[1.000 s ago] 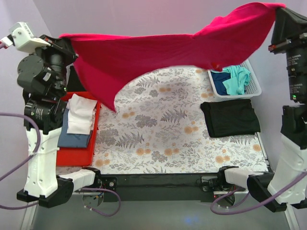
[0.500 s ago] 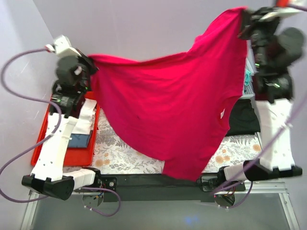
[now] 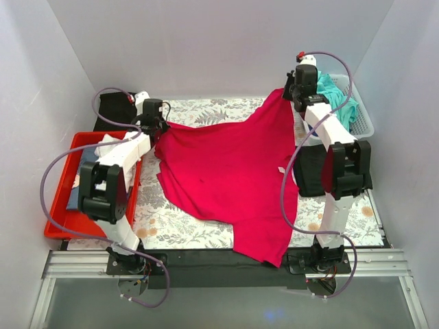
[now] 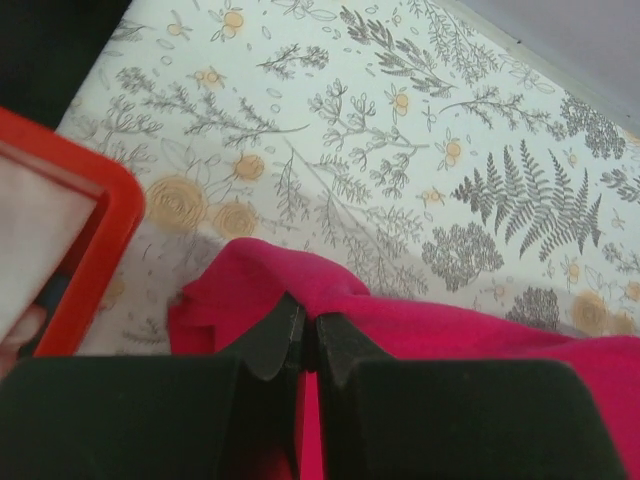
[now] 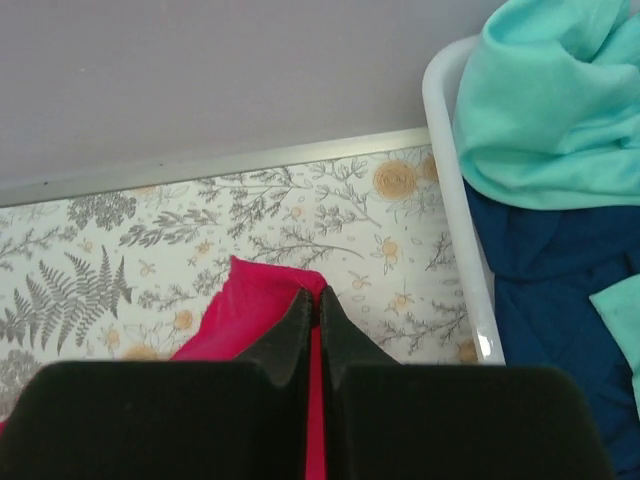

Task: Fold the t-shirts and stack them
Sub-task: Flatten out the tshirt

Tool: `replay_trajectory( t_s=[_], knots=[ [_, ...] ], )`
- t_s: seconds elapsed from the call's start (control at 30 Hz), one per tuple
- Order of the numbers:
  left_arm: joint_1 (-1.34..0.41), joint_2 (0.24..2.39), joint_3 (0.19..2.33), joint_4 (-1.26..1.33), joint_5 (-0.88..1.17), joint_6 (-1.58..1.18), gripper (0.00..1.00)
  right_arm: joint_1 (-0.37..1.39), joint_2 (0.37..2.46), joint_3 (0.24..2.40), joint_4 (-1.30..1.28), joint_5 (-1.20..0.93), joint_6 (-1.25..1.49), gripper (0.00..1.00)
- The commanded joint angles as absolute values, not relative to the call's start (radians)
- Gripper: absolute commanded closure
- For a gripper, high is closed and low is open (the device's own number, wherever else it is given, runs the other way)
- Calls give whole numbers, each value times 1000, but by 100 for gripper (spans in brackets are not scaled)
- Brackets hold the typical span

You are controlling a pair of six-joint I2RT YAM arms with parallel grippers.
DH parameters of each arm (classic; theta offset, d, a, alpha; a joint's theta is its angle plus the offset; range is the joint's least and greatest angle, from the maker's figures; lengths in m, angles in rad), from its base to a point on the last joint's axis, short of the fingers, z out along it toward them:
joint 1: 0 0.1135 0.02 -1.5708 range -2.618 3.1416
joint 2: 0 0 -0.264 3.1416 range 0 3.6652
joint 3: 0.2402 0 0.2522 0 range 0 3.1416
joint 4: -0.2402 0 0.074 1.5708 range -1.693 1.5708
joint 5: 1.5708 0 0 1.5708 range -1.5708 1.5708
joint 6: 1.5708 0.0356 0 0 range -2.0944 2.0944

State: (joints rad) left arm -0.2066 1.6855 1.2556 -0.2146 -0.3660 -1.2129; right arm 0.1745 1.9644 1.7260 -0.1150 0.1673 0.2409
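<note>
The crimson-red t-shirt [image 3: 233,171] lies spread across the patterned table cover, its lower hem hanging over the near edge; a small white label [image 3: 281,169] shows near its right side. My left gripper [image 3: 159,127] is shut on the shirt's far-left corner [image 4: 260,280], low over the cover. My right gripper [image 3: 288,92] is shut on the far-right corner [image 5: 262,290], next to the white basket. A black t-shirt [image 3: 309,171] lies folded at the right, partly under my right arm. Teal [image 5: 550,100] and navy [image 5: 560,290] shirts sit in the basket.
A red tray [image 3: 58,226] with folded white and blue cloth stands at the left, its corner close to my left gripper [image 4: 100,210]. The white basket [image 3: 363,116] stands at the far right, its rim [image 5: 465,260] close to my right gripper. A black object [image 3: 113,110] sits far left.
Both arms have swung forward and down from holding the red shirt high in the air. The shirt now lies spread over the table cover, still gripped at its two far corners.
</note>
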Motion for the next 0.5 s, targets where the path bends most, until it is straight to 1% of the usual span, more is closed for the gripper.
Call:
replay_trajectory(
  t_s=[0.0, 0.07, 0.13, 0.2, 0.33, 0.47],
  knots=[
    [-172, 1767, 1390, -103, -315, -1213, 100, 173, 2061, 1981, -63, 230, 233, 99],
    [-157, 1793, 1443, -123, -295, -1221, 100, 175, 2088, 2025, -74, 218, 229, 99],
    [-149, 1812, 1565, -146, -290, -1203, 100, 176, 2068, 2043, -80, 215, 221, 99],
    [-143, 1809, 1627, -164, -275, -1187, 100, 175, 2036, 2052, -81, 213, 212, 99],
    [-138, 1758, 1674, -189, -242, -1163, 100, 184, 1936, 2051, -81, 206, 189, 99],
    [-138, 1660, 1674, -210, -215, -1137, 100, 212, 1830, 2039, -84, 225, 144, 99]
  ],
)
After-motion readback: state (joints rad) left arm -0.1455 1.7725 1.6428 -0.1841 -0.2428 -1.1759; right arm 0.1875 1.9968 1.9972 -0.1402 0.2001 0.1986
